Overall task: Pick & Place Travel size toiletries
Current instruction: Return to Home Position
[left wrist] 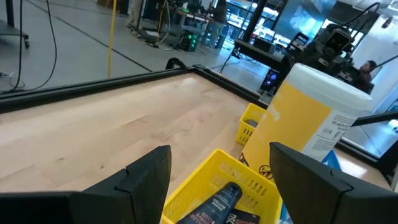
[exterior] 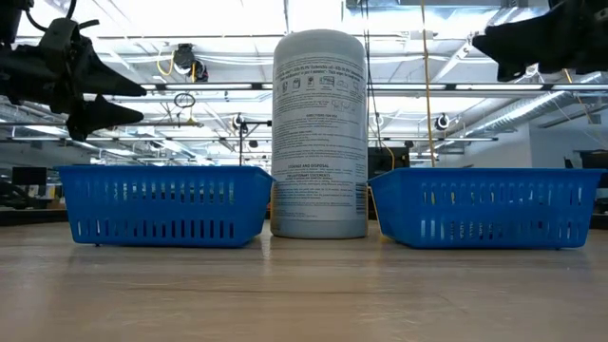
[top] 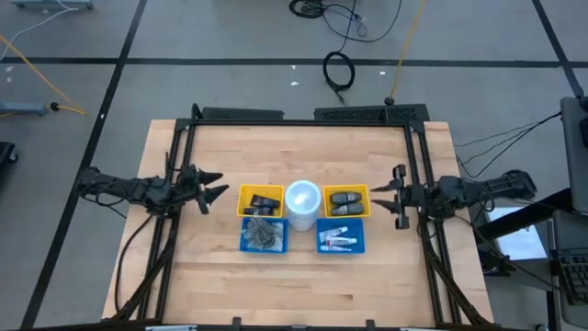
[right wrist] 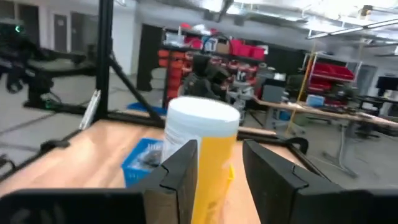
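Two grippers, both parted and holding nothing. Left gripper (top: 217, 190) poised above bare wood at its own edge of the table, fingers (left wrist: 149, 177) spread wide. Right gripper (top: 381, 195) poised at the opposite edge, fingers (right wrist: 180, 177) apart on a narrower gap.

Just ahead of the right gripper's tips and a little toward the table's front: the travel size toiletries (top: 337, 241), a few small whitish tubes lying flat and close together in the right blue bin (top: 362, 248). Well apart from the left gripper.

Probably light, smooth and slightly squashy. Best pinched gently across the middle of the barrel, not at the cap, to avoid slipping or denting. Likely easier from above, given the bin wall and the crowding.

Directly in front of the right gripper: a yellow bin (top: 367, 199) of black gadgets, then a tall white canister (top: 302, 204) at the centre. Nearer the left gripper, another yellow bin (top: 242, 199) and the left blue bin (top: 243, 246) of grey bits.

Underneath, a pale wooden table top (top: 276, 152), flat and dry-looking, edged by a black frame. Beyond, grey floor with loose cables, shelving and bright ceiling lights.
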`<state>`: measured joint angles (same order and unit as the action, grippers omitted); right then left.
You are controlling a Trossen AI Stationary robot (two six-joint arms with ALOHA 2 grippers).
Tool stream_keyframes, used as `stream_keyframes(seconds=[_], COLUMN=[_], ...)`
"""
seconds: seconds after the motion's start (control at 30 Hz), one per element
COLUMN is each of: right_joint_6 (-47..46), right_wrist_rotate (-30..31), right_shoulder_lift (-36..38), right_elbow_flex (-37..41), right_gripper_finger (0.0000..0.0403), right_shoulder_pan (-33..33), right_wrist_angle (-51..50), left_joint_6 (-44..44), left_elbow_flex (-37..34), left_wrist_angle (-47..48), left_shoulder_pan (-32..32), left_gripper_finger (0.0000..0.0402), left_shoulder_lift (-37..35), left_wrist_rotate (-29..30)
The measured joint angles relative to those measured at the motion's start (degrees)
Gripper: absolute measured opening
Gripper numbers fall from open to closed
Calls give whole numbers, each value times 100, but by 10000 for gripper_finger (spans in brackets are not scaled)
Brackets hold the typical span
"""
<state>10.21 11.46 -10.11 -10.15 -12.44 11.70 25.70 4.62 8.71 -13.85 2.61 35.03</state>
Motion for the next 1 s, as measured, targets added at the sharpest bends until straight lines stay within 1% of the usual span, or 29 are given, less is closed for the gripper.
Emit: stream_keyframes(seconds=[0.03,0.13,0.23,0.3,0.37,0.53,0.77,0.87,1.0], right_joint_6=[-51,-346,-982,-1339,-1691,-2256,-2127,-2123,-2111], right_wrist_rotate=[-176,-1013,-1594,-2187,-2496,-2338,-2341,-2350,-2351], right_shoulder_lift=[2,-20,-17,-56,-103,-156,-160,-160,-160], right_elbow_flex=[0,0,0,0,0,0,0,0,0], right_gripper_finger=[118,109,100,95,90,84,86,84,86], right_shoulder_pan=[155,706,1287,1608,1852,2125,2155,2155,2155], right_wrist_angle=[49,202,325,300,271,-235,-1516,-1723,-1673], left_joint_6=[2,11,13,14,13,13,13,13,11], left_elbow_flex=[0,0,2,2,4,4,4,5,7], left_wrist_angle=[0,2,4,7,6,6,4,4,4], left_shoulder_pan=[0,0,0,0,0,0,0,0,0], left_gripper_finger=[269,269,269,269,269,269,269,269,269], left_shoulder_lift=[0,0,0,0,0,0,0,0,0], left_wrist_rotate=[0,0,0,0,0,0,0,0,0])
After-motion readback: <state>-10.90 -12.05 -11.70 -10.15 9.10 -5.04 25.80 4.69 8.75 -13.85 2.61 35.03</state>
